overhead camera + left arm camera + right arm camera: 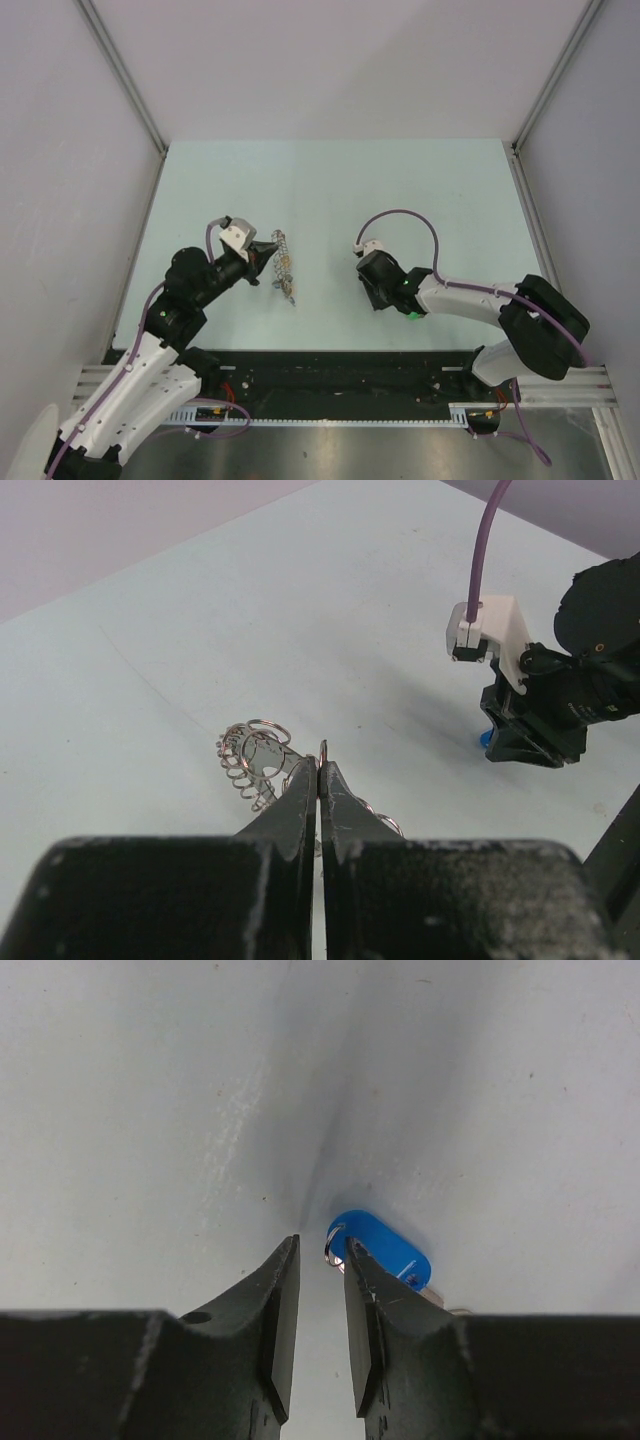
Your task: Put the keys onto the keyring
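Your keyring (283, 268) stands edge-up left of the table's middle, its rim pinched between the closed fingers of your left gripper (320, 765). The blue key (383, 1249) lies flat on the table (330, 180) right of centre. Your right gripper (322, 1250) points down over it, jaws narrowly apart, the key's head just beside one fingertip rather than between them. The grippers are well apart, and the table stretches wide toward its far edge and the side walls (60, 150).

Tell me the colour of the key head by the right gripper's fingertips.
Blue: the key head shows best in the right wrist view.
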{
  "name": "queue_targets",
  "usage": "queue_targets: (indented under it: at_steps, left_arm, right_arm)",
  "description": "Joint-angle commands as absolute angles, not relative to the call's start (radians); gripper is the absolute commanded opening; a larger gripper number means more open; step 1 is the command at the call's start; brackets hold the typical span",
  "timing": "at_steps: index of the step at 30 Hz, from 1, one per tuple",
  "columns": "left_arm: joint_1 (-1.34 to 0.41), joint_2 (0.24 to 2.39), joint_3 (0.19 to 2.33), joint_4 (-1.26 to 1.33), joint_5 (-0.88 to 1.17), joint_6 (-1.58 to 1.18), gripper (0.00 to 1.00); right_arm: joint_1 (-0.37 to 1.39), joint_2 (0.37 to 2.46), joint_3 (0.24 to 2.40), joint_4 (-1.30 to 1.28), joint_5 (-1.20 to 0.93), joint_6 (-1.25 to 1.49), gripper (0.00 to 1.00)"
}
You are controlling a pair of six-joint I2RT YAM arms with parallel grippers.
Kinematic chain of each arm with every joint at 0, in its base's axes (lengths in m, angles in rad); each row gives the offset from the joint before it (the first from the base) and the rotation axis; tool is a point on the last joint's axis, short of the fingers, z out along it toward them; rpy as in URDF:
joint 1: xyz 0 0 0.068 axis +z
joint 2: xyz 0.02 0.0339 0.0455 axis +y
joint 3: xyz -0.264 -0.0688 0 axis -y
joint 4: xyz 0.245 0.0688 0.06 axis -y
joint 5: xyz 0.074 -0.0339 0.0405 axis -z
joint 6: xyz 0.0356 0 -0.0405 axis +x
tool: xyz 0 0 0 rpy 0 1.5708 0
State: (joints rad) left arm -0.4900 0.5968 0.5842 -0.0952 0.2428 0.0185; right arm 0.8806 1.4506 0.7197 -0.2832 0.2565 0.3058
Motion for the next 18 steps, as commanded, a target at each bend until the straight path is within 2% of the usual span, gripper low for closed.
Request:
queue_targets:
  at_steps: [1,6,13,18]
  left_arm:
    - [-0.482,0.592,0.591,-0.049,0.258,0.032,0.00]
    - [-0.482,0.594,0.591,-0.049,0.262,0.032,0.00]
    - [-0.483,0.594,0.589,-0.049,0.262,0.035,0.01]
    - [-0.483,0.595,0.591,-0.049,0.264,0.034,0.00]
  right_arm:
    - [0.899,1.465,0.724,-0.259,0.307,0.311,0.27]
    - [0.907,1.476,0.726,-0.261,0.319,0.316,0.23]
    - [0.917,1.486,0.732,-0.271,0.341,0.328,0.23]
    - [0.927,1.493,0.735,-0.276,0.354,0.330,0.13]
